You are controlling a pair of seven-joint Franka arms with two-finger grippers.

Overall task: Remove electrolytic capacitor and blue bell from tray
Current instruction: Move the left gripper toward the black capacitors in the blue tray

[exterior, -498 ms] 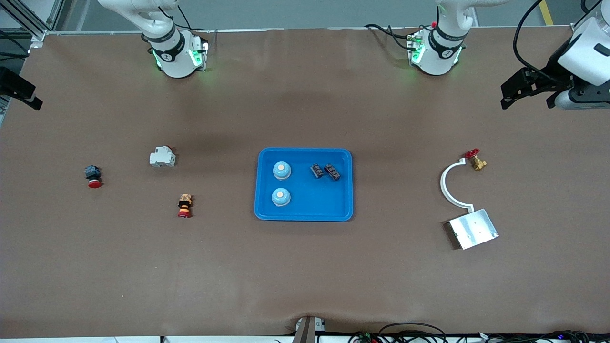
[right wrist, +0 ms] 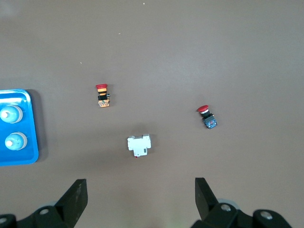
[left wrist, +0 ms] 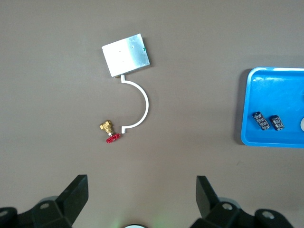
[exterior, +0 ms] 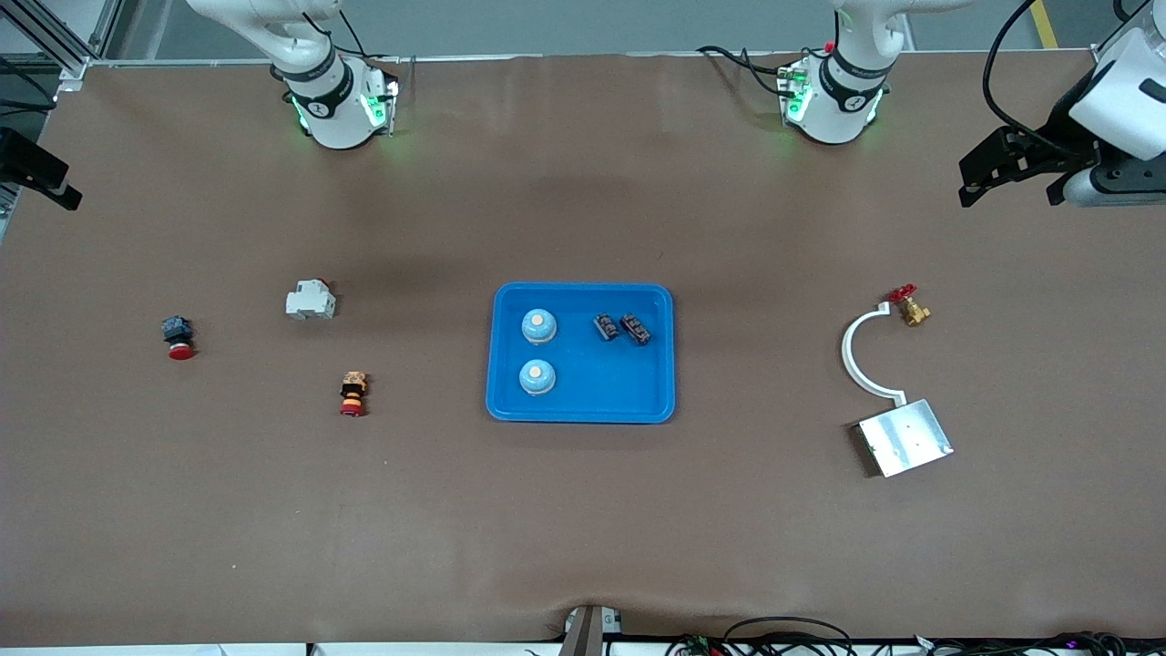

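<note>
A blue tray (exterior: 510, 407) on the worktop (exterior: 583, 528) holds two bells (exterior: 538, 326) and two capacitors (exterior: 606, 326). Left pincer (exterior: 1011, 173), released and empty, hangs still over the worktop's edge; right pincer (right wrist: 137, 199) released.

My left tool (left wrist: 138, 197) and right tool (right wrist: 137, 195) hang high, jaws wide, nothing near them. Blue tray (exterior: 504, 401) mid-worktop: low rim, bells (exterior: 538, 326) and capacitors (exterior: 621, 328) inside, gap between. Open worktop (exterior: 583, 528) around tray; white arc (exterior: 856, 360) touching metal plate (exterior: 905, 437), breaker (exterior: 311, 300) well apart.
</note>
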